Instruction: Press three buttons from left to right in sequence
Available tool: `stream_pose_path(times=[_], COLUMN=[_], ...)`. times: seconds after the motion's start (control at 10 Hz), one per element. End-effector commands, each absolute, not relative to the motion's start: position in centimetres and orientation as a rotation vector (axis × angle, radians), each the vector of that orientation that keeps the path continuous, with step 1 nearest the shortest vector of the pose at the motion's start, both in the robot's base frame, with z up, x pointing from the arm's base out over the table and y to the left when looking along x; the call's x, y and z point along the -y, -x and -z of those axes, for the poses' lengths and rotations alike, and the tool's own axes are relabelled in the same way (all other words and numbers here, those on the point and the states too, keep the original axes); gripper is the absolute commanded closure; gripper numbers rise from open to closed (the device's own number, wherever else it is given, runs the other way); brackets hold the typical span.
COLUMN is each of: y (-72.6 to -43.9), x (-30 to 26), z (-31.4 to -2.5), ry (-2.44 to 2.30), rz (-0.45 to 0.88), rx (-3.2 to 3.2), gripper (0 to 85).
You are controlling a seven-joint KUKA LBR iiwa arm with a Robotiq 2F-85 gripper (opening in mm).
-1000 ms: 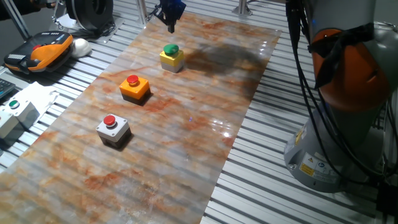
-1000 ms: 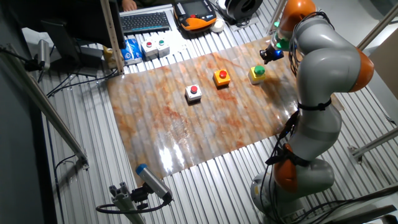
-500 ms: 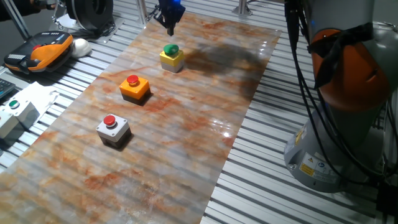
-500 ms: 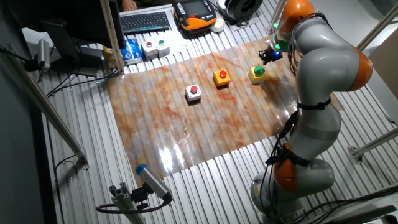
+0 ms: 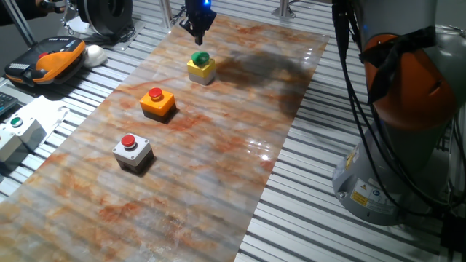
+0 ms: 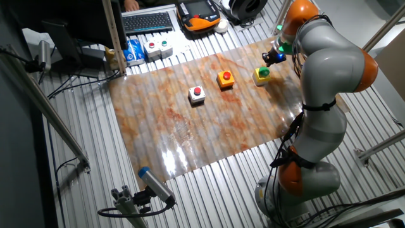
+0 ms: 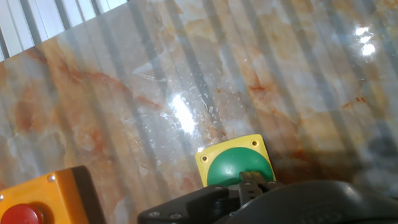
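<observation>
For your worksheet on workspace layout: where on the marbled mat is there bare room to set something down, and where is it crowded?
Free: the wide strip of mat between the button row and the robot base, and the near end below the grey button box. Crowded: the line through the orange box to the yellow box, under the gripper.

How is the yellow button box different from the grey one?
The yellow box has a green cap; the grey box has a red cap. The yellow box sits right under the robot's hand; the grey box sits far from it, past the orange box. Both are small cube boxes with round caps on the marbled sheet.
</observation>
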State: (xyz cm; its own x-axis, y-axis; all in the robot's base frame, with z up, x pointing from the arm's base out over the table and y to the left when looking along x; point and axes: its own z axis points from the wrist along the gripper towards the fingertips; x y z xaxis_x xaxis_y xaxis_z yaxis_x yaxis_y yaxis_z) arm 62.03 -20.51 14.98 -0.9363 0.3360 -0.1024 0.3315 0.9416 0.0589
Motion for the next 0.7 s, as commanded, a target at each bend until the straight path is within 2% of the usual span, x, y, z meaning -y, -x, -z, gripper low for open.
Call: stream_pose_path(times=[0.0, 0.6], y=[-61.94, -61.53], x=[20.51, 19.92], z=[-14.95, -14.30], ry=[-0.513, -0.518], rz=[-0.061, -0.064], rx=[-2.986, -2.977], gripper=[85.0, 85.0])
